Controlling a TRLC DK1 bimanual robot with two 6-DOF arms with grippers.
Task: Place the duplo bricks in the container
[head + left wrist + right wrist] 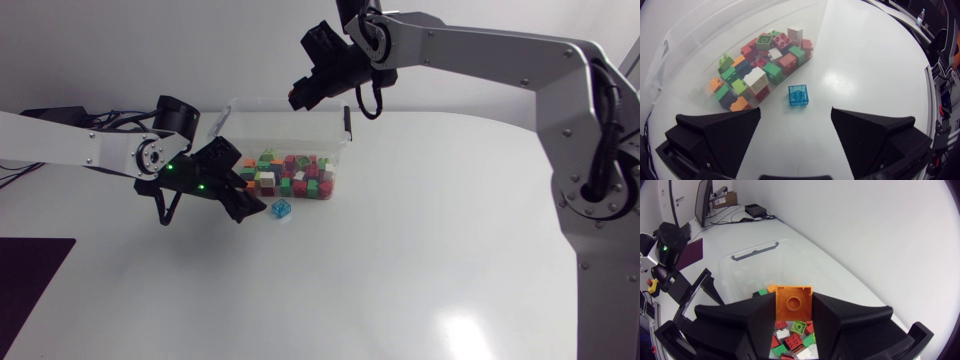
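A clear plastic container stands at the back middle of the table, with several coloured duplo bricks piled inside. Above its far rim my right gripper is shut on an orange brick, which hangs over the pile. One translucent blue brick lies on the table just outside the container's front wall. My left gripper hovers beside it, open. In the left wrist view the blue brick lies just ahead of the gap between the wide-spread fingers, untouched.
A black clip sits on the container's right rim. A dark mat lies at the table's front left corner. White tabletop stretches in front of and to the right of the container.
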